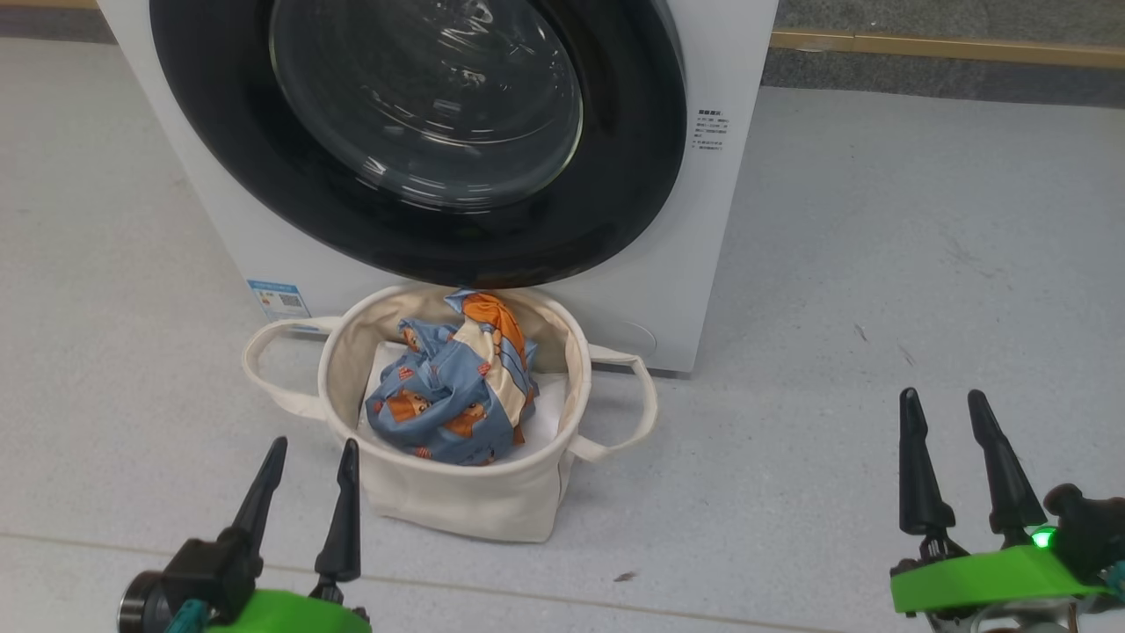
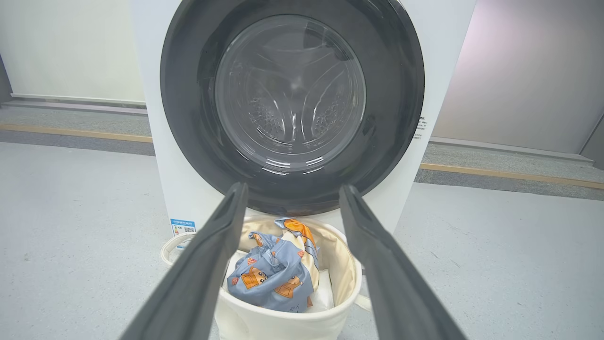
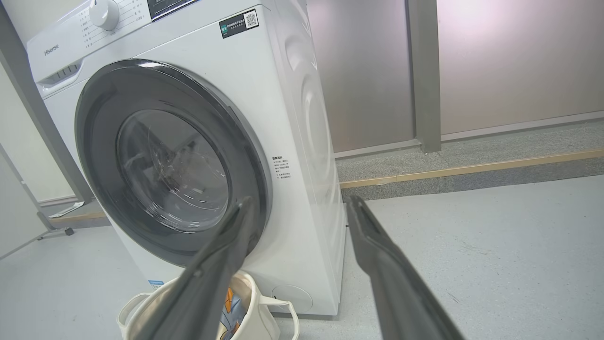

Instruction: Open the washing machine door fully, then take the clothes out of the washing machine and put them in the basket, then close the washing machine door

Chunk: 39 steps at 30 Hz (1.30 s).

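The white washing machine stands ahead with its round black washing machine door shut flat against the front. Below the door sits the cream basket. The light-blue clothes with orange bears lie bunched inside it on a white sheet. My left gripper hangs open just in front of the basket's near left side. My right gripper is open over bare floor to the right, holding nothing.
Grey floor spreads all around the machine and basket. A low kerb with a wooden strip runs along the back wall. A blue sticker marks the washer's lower left front.
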Tool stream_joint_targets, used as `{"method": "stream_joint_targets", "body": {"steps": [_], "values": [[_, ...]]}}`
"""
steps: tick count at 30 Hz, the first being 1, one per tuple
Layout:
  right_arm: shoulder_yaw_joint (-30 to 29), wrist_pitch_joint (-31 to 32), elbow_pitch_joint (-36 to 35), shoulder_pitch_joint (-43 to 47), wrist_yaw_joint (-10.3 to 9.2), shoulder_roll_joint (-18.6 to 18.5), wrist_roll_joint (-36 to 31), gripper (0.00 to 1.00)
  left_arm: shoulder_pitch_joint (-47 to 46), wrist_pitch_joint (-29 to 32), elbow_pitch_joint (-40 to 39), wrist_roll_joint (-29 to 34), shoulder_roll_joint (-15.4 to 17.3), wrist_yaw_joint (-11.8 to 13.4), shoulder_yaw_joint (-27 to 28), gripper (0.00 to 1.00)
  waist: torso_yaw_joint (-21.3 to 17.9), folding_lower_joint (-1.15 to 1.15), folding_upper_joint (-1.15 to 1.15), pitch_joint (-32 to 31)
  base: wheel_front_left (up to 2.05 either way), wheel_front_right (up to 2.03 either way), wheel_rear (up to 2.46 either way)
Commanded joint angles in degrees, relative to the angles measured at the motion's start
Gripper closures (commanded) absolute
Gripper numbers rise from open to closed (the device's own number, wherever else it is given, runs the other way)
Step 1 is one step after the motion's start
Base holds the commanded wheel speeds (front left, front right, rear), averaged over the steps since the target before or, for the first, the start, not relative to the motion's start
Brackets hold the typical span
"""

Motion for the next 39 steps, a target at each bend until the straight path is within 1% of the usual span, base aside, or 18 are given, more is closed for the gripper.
{"method": "stream_joint_targets", "body": {"steps": [1, 33, 36, 37, 39], "values": [[1.3, -0.2, -1.8, -1.1, -0.01, -0.3, 0.4, 0.00, -1.3, -0.3, -1.5, 0.2, 0.4, -0.3, 1.8, 0.00, 0.0, 0.00, 0.00, -0.1, 0.00, 0.00, 0.00], [1.8, -0.2, -0.7, -1.3, -0.01, -0.3, 1.0, 0.00, -1.3, -0.3, -0.8, -0.2, 0.4, -0.2, 2.2, 0.00, 0.6, 0.00, 0.00, -0.9, 0.00, 0.00, 0.00], [1.9, -0.2, -0.8, -1.3, -0.01, -0.3, 1.1, 0.00, -1.1, -0.3, 1.0, -1.5, 0.4, 0.3, 2.4, 0.00, 0.7, 0.00, 0.00, -0.9, 0.00, 0.00, 0.00], [0.4, 0.0, 1.4, 0.0, 0.00, 0.0, 0.5, 1.00, 0.3, 0.0, 3.2, -1.5, 0.0, 0.1, 0.5, 1.00, 0.7, 0.00, 0.00, -0.9, 0.00, 0.00, 0.00], [0.5, 0.1, 3.4, 0.3, 0.00, 0.1, 0.5, 1.00, 1.1, 0.1, 5.2, -1.5, -0.2, 0.1, 0.4, 1.00, 0.7, 0.00, 0.00, -0.9, 0.00, 0.00, 0.00]]}}
